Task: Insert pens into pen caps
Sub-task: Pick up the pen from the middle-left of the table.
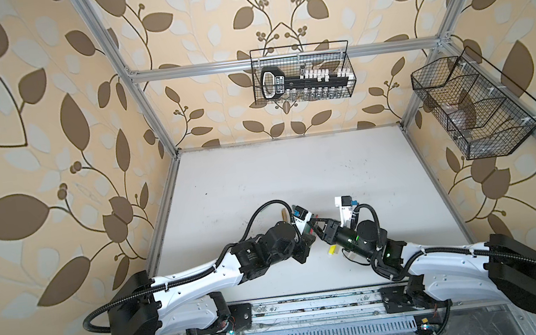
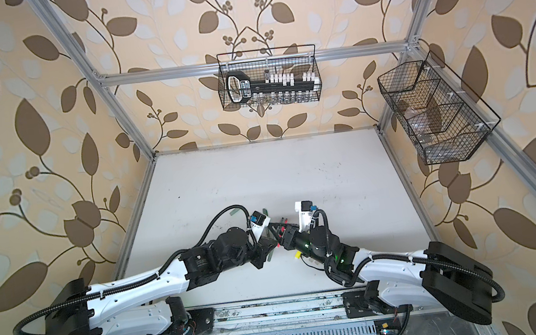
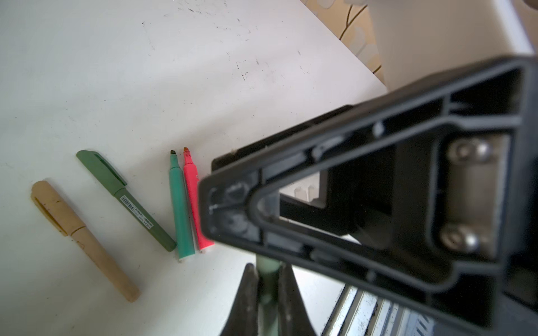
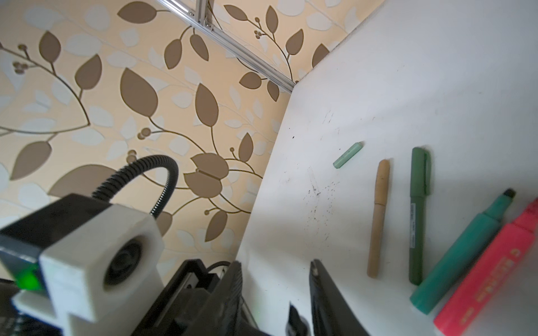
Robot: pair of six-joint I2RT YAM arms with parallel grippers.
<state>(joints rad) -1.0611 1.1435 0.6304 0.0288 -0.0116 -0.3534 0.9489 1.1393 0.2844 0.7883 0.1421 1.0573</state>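
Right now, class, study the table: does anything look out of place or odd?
Yes. The green marker and pink-red marker lie side by side with bare tips, uncapped, unlike the capped tan pen and dark green pen. A sage green cap lies alone, apart. Dark specks mark the table.

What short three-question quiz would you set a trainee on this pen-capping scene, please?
1. True or false: the tan pen already wears its cap.
2. Fill the gap: the jaws of the left gripper are clamped on the ___ pen.
3. In the left wrist view, how many uncapped markers lie side by side on the table?

Key:
1. True.
2. Grey-green: it is the grey-green pen.
3. Two: the green marker and the pink-red marker.
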